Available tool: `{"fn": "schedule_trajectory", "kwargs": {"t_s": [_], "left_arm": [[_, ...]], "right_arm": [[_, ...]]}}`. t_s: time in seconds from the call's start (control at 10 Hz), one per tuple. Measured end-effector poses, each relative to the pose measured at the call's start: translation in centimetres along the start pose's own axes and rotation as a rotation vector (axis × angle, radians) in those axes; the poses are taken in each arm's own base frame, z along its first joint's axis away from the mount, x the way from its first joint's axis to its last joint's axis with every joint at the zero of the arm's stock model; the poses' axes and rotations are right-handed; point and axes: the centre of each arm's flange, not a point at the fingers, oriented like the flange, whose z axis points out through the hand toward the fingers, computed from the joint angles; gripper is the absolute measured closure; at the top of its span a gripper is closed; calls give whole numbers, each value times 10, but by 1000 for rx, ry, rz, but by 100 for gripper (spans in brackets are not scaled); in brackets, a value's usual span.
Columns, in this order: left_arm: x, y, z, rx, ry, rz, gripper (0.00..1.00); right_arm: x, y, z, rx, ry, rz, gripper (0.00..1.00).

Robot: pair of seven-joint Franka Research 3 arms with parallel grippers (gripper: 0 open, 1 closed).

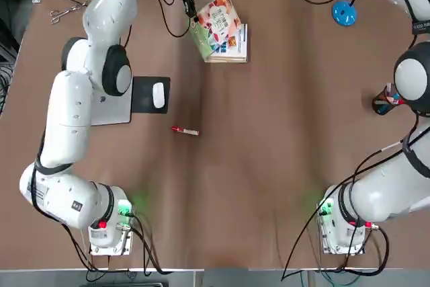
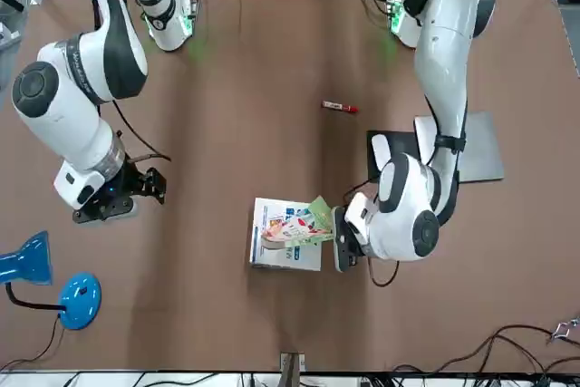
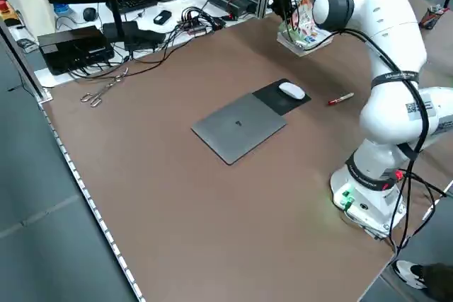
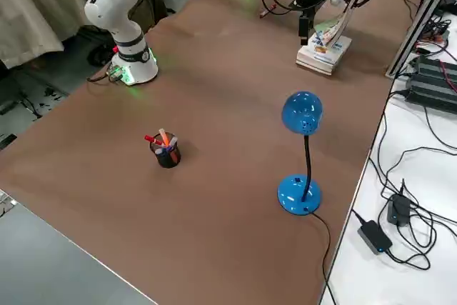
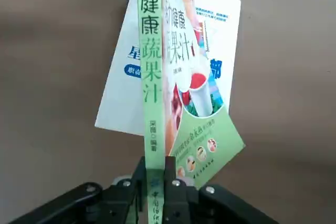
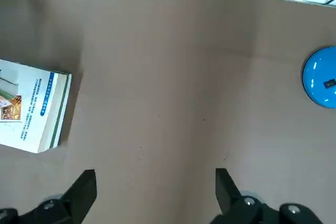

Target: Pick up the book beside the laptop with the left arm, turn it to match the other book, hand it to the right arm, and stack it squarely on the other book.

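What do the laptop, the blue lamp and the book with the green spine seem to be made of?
The laptop: probably metal with a matte finish, since its grey lid is smooth and even. The blue lamp: hard and glossy, as bright highlights show; painted metal or plastic, I cannot tell which. The book with the green spine: paper, seemingly with a smooth printed cover, judging by its crisp pictures and lettering.

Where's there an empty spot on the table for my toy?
There's lots of bare table between the red marker and the pen cup. It's crowded by the white book, where the left gripper holds the green book.
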Motion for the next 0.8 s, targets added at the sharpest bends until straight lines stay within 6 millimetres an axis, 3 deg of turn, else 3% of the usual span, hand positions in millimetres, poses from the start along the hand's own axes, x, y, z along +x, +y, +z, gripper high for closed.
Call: {"fn": "schedule_trajectory", "kwargs": {"t_s": [0.3, 0.8], "left_arm": [[2, 0, 14, 15, -29, 73, 85], [14, 6, 19, 42, -76, 157, 85]], "right_arm": [[0, 0, 0, 0, -1, 0, 0], [0, 0, 0, 0, -1, 0, 0]]}}
